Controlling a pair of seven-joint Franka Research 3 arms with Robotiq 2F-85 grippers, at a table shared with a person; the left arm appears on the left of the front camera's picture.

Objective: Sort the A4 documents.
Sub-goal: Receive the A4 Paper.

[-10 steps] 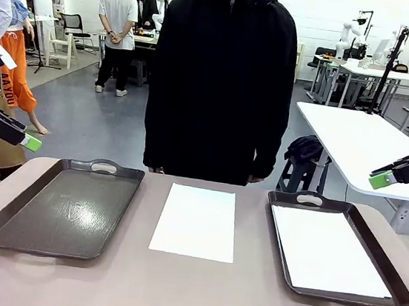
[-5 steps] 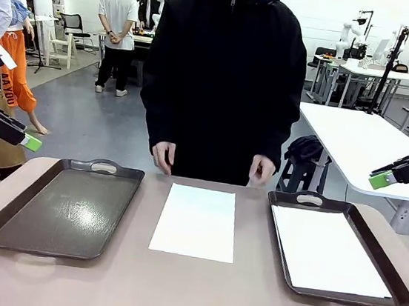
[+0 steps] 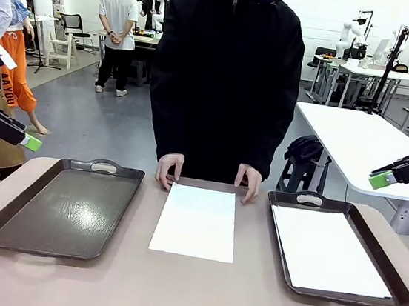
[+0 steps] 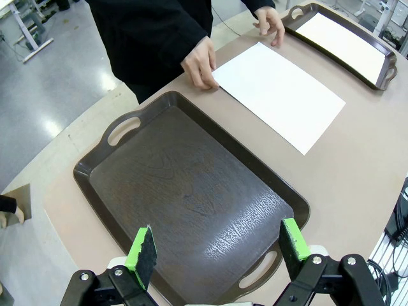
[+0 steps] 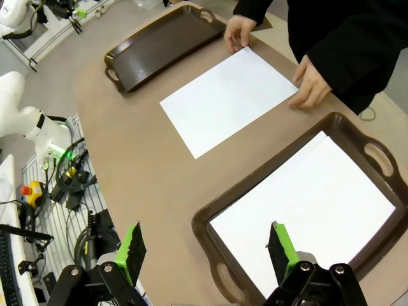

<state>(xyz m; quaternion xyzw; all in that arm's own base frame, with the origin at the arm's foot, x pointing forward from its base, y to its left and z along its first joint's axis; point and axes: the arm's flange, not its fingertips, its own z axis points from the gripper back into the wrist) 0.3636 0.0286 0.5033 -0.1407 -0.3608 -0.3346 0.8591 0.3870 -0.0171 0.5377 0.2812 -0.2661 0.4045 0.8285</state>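
Observation:
One white A4 document [image 3: 196, 221] lies flat on the table between two dark trays; it also shows in the left wrist view [image 4: 277, 94] and the right wrist view [image 5: 229, 99]. A person's two hands [image 3: 169, 170] rest at its far corners. More white sheets [image 3: 327, 250] lie in the right tray [image 3: 404, 291], seen too in the right wrist view [image 5: 306, 207]. The left tray [image 3: 1, 225] holds nothing. My left gripper [image 4: 217, 248] hovers open above the left tray [image 4: 191, 191]. My right gripper [image 5: 207, 245] hangs open above the right tray's near end [image 5: 204, 229]. Both arms sit high at the picture edges, left [image 3: 30, 142] and right [image 3: 380, 179].
The person in a black jacket [image 3: 224, 81] stands at the table's far edge. A white table [image 3: 362, 142] stands behind on the right. Cables and equipment [image 5: 64, 178] lie beside the table in the right wrist view.
The person's hands have come down from in front of the jacket onto the far corners of the middle sheet. Neither arm has moved.

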